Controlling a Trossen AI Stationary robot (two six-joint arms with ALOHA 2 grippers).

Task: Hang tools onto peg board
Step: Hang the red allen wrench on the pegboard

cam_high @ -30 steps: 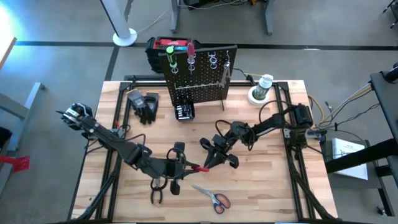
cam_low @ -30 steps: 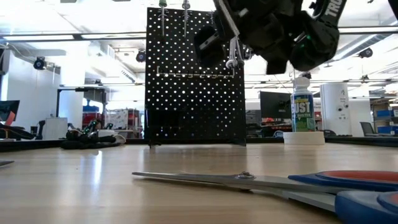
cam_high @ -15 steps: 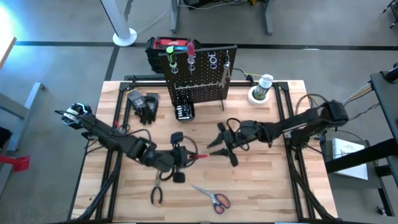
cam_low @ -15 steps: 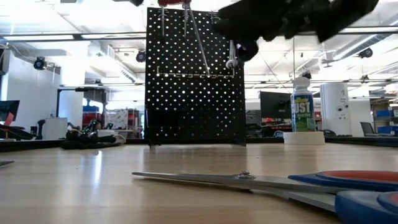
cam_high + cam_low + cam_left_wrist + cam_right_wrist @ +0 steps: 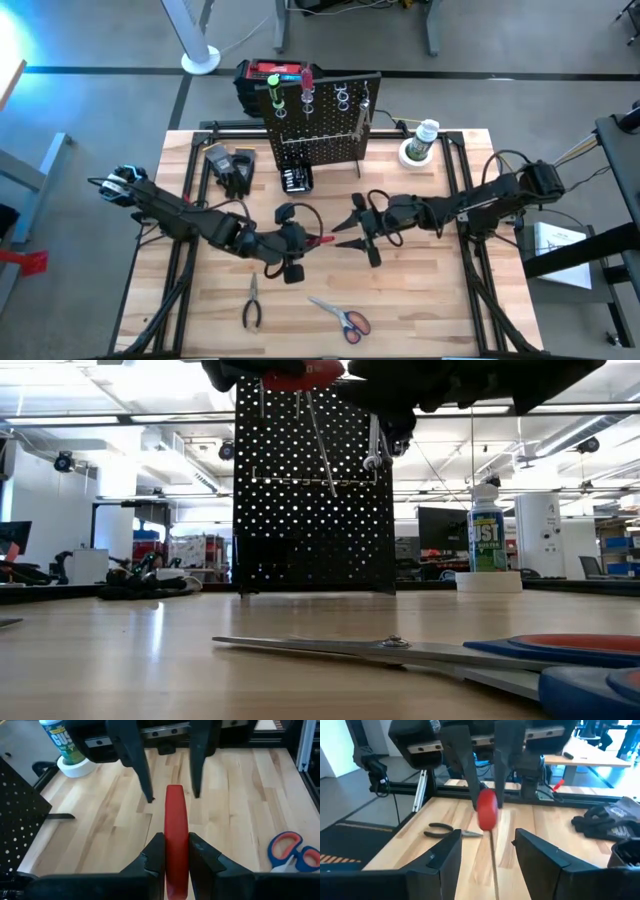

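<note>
My left gripper (image 5: 300, 243) is shut on a red-handled screwdriver (image 5: 322, 240) above the middle of the table. Its shaft (image 5: 322, 445) slants down toward my right gripper (image 5: 352, 240). That gripper is open, one finger on each side of the shaft (image 5: 493, 857), touching nothing. The peg board (image 5: 320, 120) stands at the far edge, with a green screwdriver (image 5: 275, 85), a red one (image 5: 307, 78) and a wrench (image 5: 365, 108) hanging along its top. Pliers (image 5: 252, 305) and red-handled scissors (image 5: 342, 318) lie flat near the table's front edge. My left gripper pinches the screwdriver's red handle (image 5: 175, 827) between its two fingers, which lie along the handle and slant down from the table's left. The handle's front part (image 5: 175, 800) sticks out past the fingertips. The screwdriver is lifted clear of the table.
Black gloves (image 5: 235, 170) and a small black box of bits (image 5: 296, 180) lie in front of the peg board's left side. A white-capped bottle (image 5: 422, 140) stands at the far right. A red-and-black toolbox (image 5: 262, 75) sits behind the board.
My right gripper has opened and let go of the screwdriver's shaft; it has risen, tipped from pointing down to nearly level, and moved a little toward the far edge. My left gripper has carried the screwdriver toward the far edge, rolling it.
</note>
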